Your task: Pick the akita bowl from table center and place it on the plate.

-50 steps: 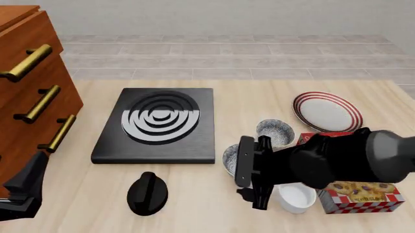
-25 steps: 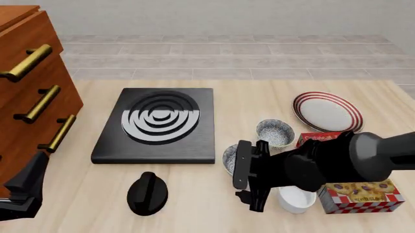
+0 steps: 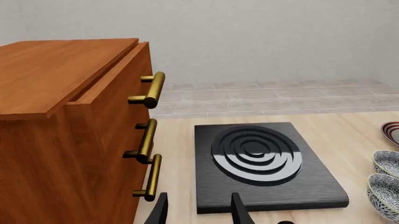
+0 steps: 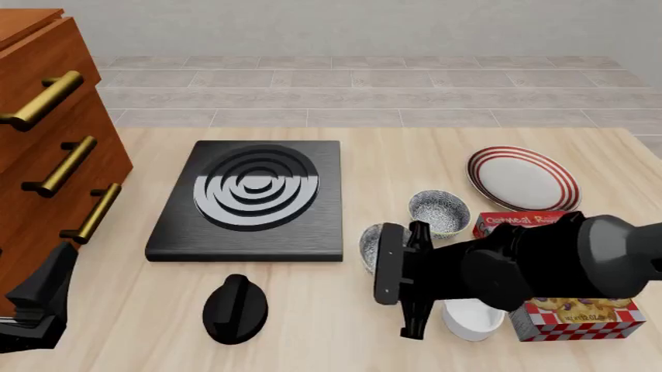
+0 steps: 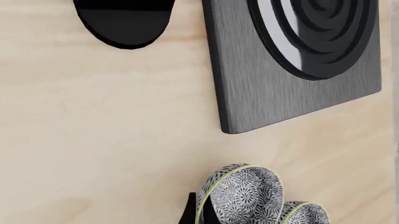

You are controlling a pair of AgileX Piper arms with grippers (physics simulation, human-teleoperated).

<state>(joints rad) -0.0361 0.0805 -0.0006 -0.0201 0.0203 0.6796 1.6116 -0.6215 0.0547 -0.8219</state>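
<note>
Right end effector (image 4: 401,288) hovers over the near bowl (image 4: 370,246) at table (image 4: 414,155) center; whether its fingers are apart, I cannot tell. Left end effector (image 3: 198,210) is spread open, empty. The plate (image 4: 520,178) sits far right. Box (image 4: 563,302) lettering is partly readable.

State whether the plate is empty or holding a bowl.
Empty: the plate shows a bare white centre; both patterned bowls sit on the table nearer the arms.

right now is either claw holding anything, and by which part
Left claw: nothing. Right claw has a finger at the akita bowl's rim; a closed grip cannot be told.
</note>
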